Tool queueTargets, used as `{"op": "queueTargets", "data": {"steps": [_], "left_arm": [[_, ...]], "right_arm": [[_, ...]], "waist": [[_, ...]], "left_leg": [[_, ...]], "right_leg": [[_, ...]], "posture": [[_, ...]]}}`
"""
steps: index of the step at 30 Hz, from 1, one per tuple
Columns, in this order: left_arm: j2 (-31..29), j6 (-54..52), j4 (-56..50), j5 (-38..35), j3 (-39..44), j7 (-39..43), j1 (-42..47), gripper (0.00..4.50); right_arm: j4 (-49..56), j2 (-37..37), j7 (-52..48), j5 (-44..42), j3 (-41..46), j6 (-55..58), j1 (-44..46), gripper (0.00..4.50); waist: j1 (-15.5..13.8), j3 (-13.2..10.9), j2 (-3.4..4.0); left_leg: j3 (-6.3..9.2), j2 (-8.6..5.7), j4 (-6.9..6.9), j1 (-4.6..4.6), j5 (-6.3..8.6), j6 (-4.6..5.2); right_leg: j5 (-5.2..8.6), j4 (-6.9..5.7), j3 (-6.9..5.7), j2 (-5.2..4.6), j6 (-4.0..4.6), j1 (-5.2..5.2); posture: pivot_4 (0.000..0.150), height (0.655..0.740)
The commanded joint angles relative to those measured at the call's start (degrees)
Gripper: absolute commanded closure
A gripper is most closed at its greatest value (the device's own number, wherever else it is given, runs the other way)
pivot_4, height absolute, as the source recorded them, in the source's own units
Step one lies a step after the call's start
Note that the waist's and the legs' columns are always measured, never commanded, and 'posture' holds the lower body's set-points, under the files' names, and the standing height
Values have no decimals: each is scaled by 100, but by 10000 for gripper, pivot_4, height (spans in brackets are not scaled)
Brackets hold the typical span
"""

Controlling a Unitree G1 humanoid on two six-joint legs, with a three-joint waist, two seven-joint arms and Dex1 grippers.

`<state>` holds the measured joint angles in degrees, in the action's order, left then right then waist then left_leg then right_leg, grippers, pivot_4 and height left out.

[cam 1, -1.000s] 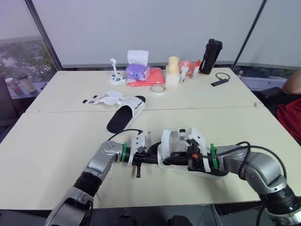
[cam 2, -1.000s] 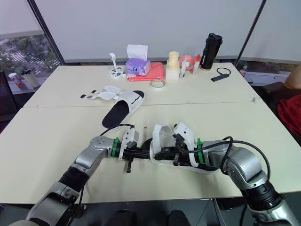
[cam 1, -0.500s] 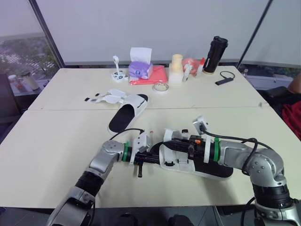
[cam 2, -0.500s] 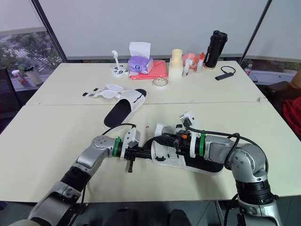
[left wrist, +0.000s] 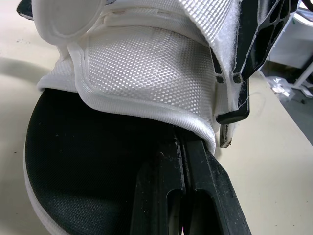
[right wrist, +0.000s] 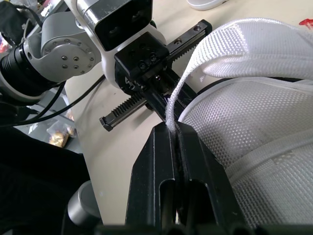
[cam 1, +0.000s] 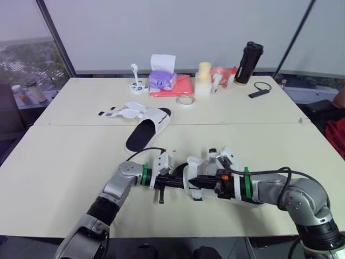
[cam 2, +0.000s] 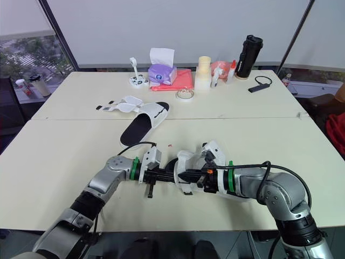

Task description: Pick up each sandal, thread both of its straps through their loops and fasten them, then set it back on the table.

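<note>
Left jaws pressed together on the sandal (left wrist: 137, 63) upper's rim, right jaws pinching its strap (right wrist: 244, 39)

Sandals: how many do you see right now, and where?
2. The near sandal is held close in front: left gripper shut on its upper, right gripper pinching its strap. The far sandal lies farther back on the left, straps open.

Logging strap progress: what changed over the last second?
The right end effector swung back down toward the left and now pinches the white woven strap of the near white, black-soled sandal. The left end effector kept its grip on that sandal; the second white sandal stayed put.
</note>
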<state>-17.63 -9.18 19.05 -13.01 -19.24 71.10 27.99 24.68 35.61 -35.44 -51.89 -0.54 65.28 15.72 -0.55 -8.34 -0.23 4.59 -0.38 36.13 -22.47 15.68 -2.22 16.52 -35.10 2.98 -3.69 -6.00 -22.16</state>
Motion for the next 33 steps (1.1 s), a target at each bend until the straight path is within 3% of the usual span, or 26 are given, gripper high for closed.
{"op": "queueTargets", "data": {"steps": [1,2,5,12,17,20,23,33], "left_arm": [[-145,-232,601,504,-260,-268,-294,45000],[-148,-227,607,506,-260,-266,-291,45000],[-152,-226,614,509,-264,-257,-279,45000],[-158,-254,594,497,-271,-223,-265,45000],[-207,-498,417,329,-251,-39,-278,45000],[-249,-635,262,272,-344,143,-285,45000],[-251,-698,225,258,-407,210,-262,45000],[-248,-751,183,269,-405,203,-251,45000]], "right_arm": [[197,18,-41,40,35,-157,-20,44524],[170,-23,1,46,96,-204,-2,44524],[210,-34,-22,-102,368,-289,15,37039],[660,129,146,-420,818,-171,-231,1322],[1277,707,317,-1782,2155,188,-930,510],[1854,1090,6,-2314,2089,272,-1825,510],[1972,1127,65,-1794,1609,35,-2191,510],[1294,710,366,-117,402,-862,-1971,510]], "waist": [[-1,0,0],[-1,0,0],[-4,0,0],[-19,-1,-1],[-29,-4,-4],[-8,-4,-10],[14,-7,-3],[-4,-15,-18]], "left_leg": [[0,0,0,0,0,0],[0,0,0,0,0,0],[0,0,1,0,0,0],[1,0,0,-1,0,0],[0,0,4,-10,0,0],[3,2,-12,-12,-1,1],[2,8,-19,-11,-1,2],[-1,4,-10,-7,-1,2]], "right_leg": [[0,0,0,0,0,0],[0,0,0,0,0,0],[0,0,0,0,0,0],[0,0,-4,1,0,1],[0,1,-5,0,0,16],[2,2,-14,4,-2,11],[5,-1,-17,19,0,5],[6,-3,-26,46,-15,9]], "posture": [[1500,7400],[1500,7400],[1500,7400],[1500,7400],[1500,7400],[1500,7400],[1500,7400],[1500,7400]]}}
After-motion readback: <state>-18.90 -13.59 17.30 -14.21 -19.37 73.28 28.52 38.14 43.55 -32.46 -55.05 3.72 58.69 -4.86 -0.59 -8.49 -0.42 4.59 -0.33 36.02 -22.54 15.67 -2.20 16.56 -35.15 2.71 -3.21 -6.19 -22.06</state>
